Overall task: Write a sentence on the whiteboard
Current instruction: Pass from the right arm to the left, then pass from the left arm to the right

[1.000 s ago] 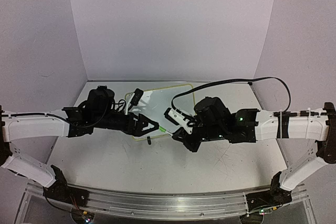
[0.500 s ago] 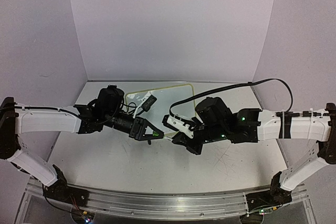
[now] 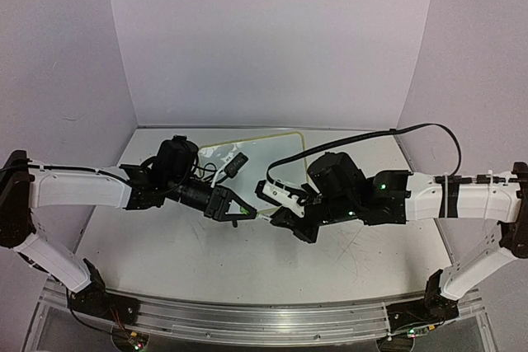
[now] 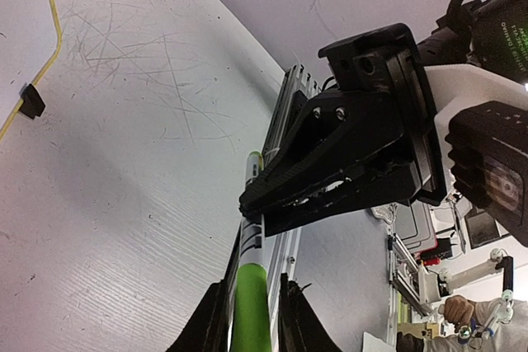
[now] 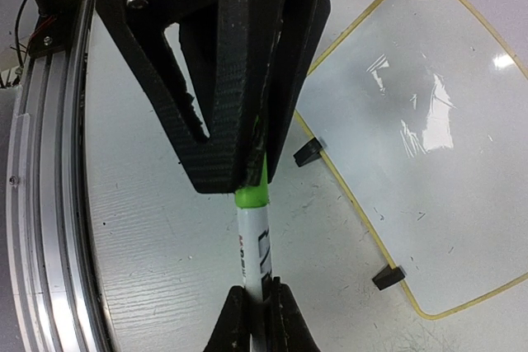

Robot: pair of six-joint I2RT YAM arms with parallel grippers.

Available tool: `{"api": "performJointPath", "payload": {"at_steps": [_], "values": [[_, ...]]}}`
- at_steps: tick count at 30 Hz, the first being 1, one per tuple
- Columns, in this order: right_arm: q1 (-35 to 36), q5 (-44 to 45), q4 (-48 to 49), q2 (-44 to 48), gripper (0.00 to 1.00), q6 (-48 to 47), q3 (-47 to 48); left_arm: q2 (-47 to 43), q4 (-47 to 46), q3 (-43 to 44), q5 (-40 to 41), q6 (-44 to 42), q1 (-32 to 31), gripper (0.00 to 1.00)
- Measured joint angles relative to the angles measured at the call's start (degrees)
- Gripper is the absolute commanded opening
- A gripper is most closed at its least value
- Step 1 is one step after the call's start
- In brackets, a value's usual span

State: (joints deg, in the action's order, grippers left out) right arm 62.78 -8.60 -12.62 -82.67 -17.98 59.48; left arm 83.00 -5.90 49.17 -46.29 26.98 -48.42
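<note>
A marker with a white barrel (image 5: pixel 254 245) and a green cap (image 5: pixel 252 195) hangs level above the table, in front of the whiteboard (image 5: pixel 429 146). My right gripper (image 5: pixel 262 307) is shut on the barrel. My left gripper (image 4: pixel 250 311) faces it tip to tip and is shut on the green cap (image 4: pixel 250 298). From above, the left gripper (image 3: pixel 244 212) and right gripper (image 3: pixel 282 218) meet just before the whiteboard (image 3: pixel 272 144), which both arms partly cover. The board's visible surface is plain white; no sentence shows on it.
Two black feet (image 5: pixel 308 152) (image 5: pixel 387 277) stick out from the board's yellow frame. A black cable (image 3: pixel 355 131) arcs over the board's right side. An aluminium rail (image 3: pixel 247 319) runs along the near table edge. Purple walls close in the back and sides.
My left arm has moved slightly right at the marker's end and its jaws are shut on the green cap. The right gripper has kept its hold on the barrel and shifted slightly.
</note>
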Motion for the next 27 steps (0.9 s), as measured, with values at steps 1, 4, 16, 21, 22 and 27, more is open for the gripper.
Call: {"api": "performJointPath", "payload": {"at_steps": [1,4,16,21,22,27], "values": [[0.00,0.01,-0.01,0.00,0.00,0.00,0.00,0.13,0.07,0.00,0.04,-0.04,0.00,0.15],[0.00,0.18,0.01,0.00,0.07,0.00,0.00,0.22,0.37,0.16,0.59,-0.13,0.00,0.04],[-1.63,7.14,5.78,9.97,0.98,9.12,-6.61,-6.77,1.18,0.22,16.45,-2.44,0.00,0.00],[-5.25,13.25,16.94,20.09,0.98,20.94,-14.28,-13.19,-6.04,-0.16,26.21,-1.88,0.07,0.00],[-5.79,13.44,20.68,21.32,0.98,23.35,-15.88,-13.72,-8.75,-0.17,27.26,-1.28,0.09,0.00],[-6.16,8.02,35.43,21.13,0.98,33.16,-19.60,-12.72,-23.04,-0.23,27.18,3.29,0.11,0.00]]}}
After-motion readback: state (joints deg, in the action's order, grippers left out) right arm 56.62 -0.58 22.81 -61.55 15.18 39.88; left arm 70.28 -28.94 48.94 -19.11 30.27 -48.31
